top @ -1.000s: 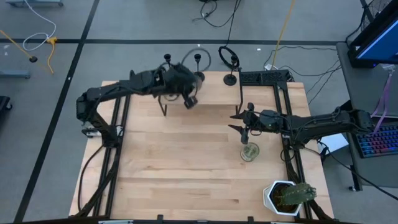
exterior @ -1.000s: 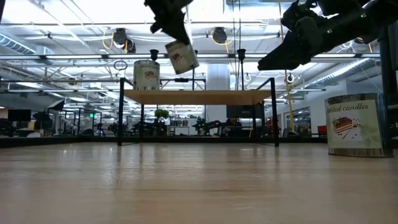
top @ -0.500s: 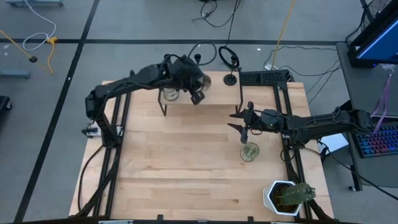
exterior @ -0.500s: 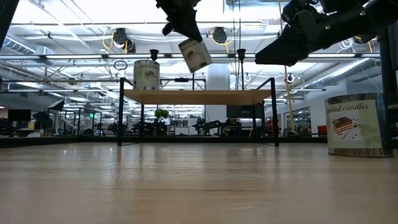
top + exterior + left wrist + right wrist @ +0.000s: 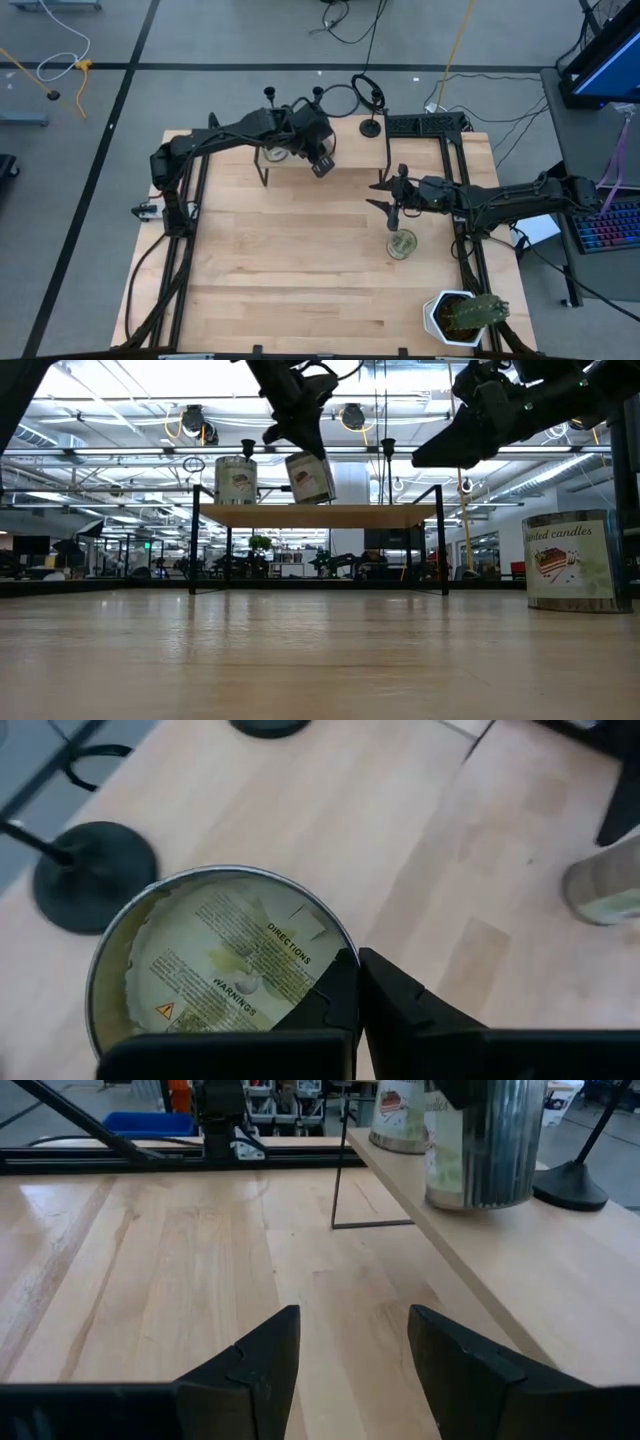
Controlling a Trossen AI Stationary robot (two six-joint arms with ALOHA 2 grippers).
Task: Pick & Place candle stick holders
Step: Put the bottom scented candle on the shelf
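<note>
My left gripper [image 5: 318, 158] is over the small wooden shelf [image 5: 315, 515] at the table's far side. It is shut on a silver candle tin [image 5: 310, 477], which also shows in the left wrist view [image 5: 215, 965]. A second tin [image 5: 275, 152] stands on the shelf. Black candle stick holders [image 5: 268, 96] [image 5: 318, 95] [image 5: 370, 126] stand on their round bases along the far edge; one base shows in the left wrist view [image 5: 95, 875]. My right gripper [image 5: 350, 1350] is open and empty, held above a third tin [image 5: 401, 243] at the right. My left gripper pinches the tin at its rim [image 5: 335, 970] between its two fingers, coming from above and pointing down. The tin's round labelled face [image 5: 230, 960] is turned toward the wrist. The tin hangs slightly tilted below the fingers, just above the shelf top.
A white pot with a green plant [image 5: 462, 315] stands at the near right corner. The shelf's thin black legs [image 5: 335, 1175] stand on the table. A "scented candles" tin [image 5: 570, 560] shows at the right of the low view. Bare wood lies in the middle and near left.
My left gripper has carried the tin toward the table's right edge along the shelf and then down closer to the shelf top. The tin hangs less tilted than before.
</note>
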